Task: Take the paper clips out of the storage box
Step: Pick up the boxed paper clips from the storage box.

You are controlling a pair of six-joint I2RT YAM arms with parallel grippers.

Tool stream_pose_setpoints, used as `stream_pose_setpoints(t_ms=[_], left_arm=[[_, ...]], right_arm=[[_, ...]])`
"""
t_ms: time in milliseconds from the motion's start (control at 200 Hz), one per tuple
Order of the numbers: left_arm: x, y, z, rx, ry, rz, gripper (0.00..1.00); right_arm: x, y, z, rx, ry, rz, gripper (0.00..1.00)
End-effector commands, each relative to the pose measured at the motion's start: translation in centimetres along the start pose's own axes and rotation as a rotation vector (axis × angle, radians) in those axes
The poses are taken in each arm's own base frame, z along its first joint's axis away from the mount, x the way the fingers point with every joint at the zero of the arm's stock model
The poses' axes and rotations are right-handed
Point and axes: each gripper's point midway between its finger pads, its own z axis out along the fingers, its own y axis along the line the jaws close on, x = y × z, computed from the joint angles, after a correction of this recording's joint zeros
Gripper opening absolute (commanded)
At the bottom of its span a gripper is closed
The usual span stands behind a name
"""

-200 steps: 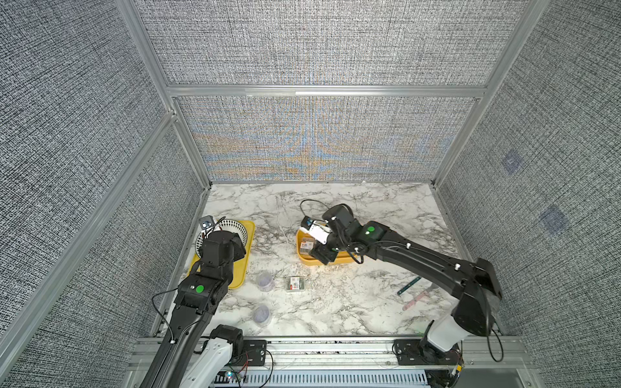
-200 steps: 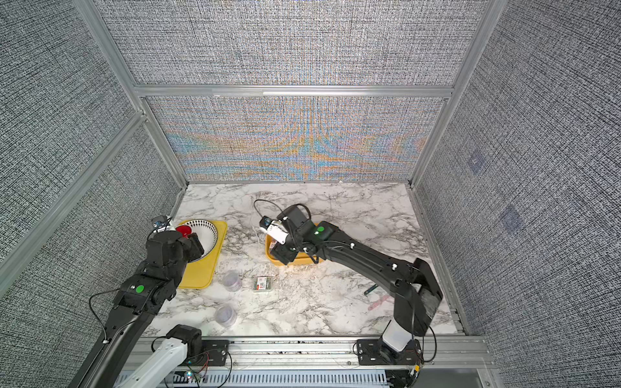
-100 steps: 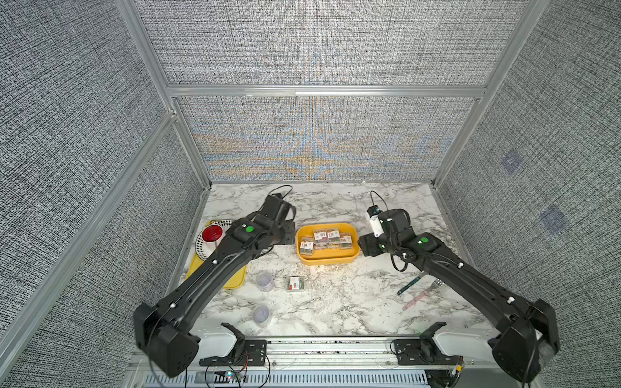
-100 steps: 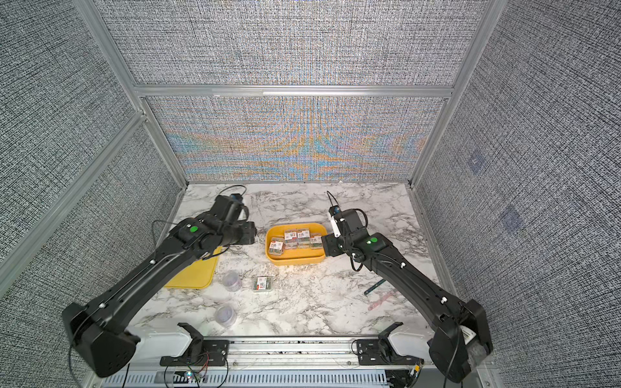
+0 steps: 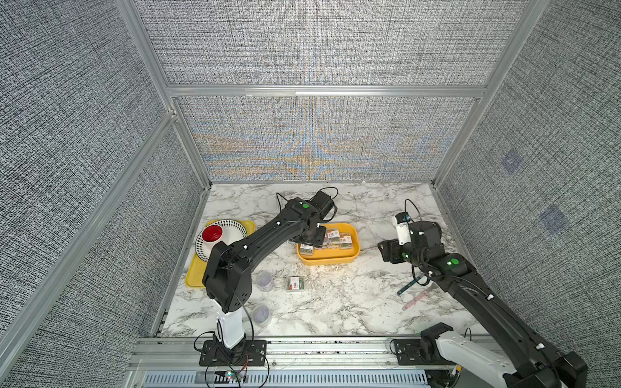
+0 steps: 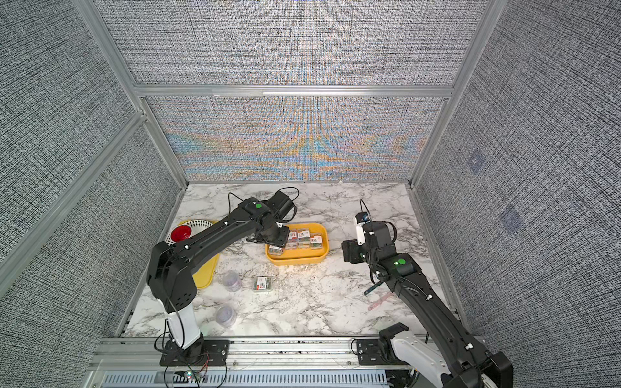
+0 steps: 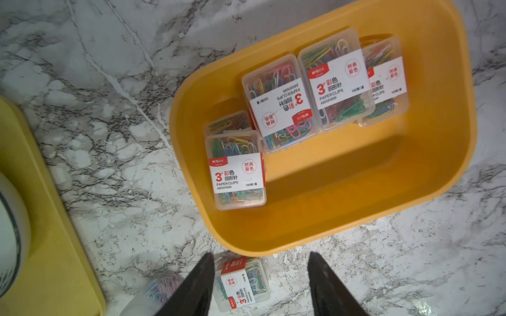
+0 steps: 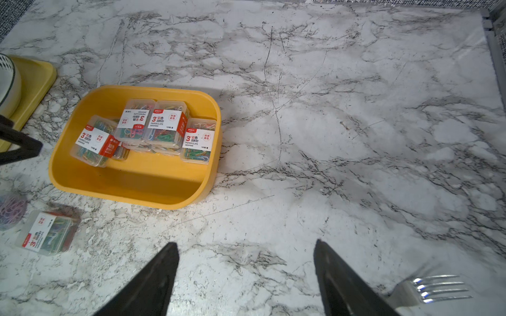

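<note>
The storage box [image 5: 327, 258] [image 6: 295, 261] is a deep yellow bin in mid-table. Several clear cases of paper clips [image 7: 236, 169] [image 8: 167, 124] lie inside it, some stacked. One more case [image 5: 295, 284] [image 7: 242, 283] and two round tubs [image 5: 264, 280] [image 5: 261, 314] rest on the marble in front of the box. My left gripper [image 5: 307, 238] [image 7: 260, 257] hovers over the box's left end, open and empty. Out to the right of the box, my right gripper [image 5: 386, 250] [image 8: 245, 245] stands open over bare marble.
A shallow yellow tray [image 5: 196, 275] at the left carries a patterned plate [image 5: 235, 226] and a red cup [image 5: 212, 233]. A fork [image 8: 432, 287] lies by the right gripper. A teal utensil [image 5: 410, 288] and a pink one [image 5: 416, 300] lie under the right arm.
The right arm has drawn back from the box to the right. The left arm has swung from the tray across to the box's left end.
</note>
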Motion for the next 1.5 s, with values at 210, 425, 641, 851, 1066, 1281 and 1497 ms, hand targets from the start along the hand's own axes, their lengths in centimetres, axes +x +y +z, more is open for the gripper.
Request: stream_pose_setpoints(t_ms=[210,425,641,851,1066,1281,1497], left_arm=[[0.1,0.1,3.0,-0.061,0.089,0.085,0.64],[0.4,1.2,4.4,-0.13,0.117,0.099,0.75],[-0.2,1.5,5.8,-0.135,0.111,0.085,0.79],[-0.6,2.0,6.8,-0.144,0.114,0.073,0.8],[-1.0,2.2,7.3,-0.14,0.112,0.065,0.8],[-1.5,2.2,7.8,-0.138,0.1,0.052,0.78],[-1.3,2.0,8.5,-0.128,0.111,0.042,0.77]], right_arm=[[-0.7,0.3,-0.4,-0.018,-0.042,-0.013,0.81],[-0.7,0.3,-0.4,-0.017,-0.041,-0.014,0.81],[-1.1,0.5,-0.9,-0.029,-0.056,-0.017,0.81],[-1.5,0.5,-1.5,-0.031,-0.084,-0.016,0.81],[-1.5,0.4,-1.5,-0.026,-0.08,-0.015,0.81],[-1.3,0.4,-1.2,-0.024,-0.069,-0.015,0.81],[-1.4,0.4,-1.2,-0.024,-0.069,-0.015,0.81]])
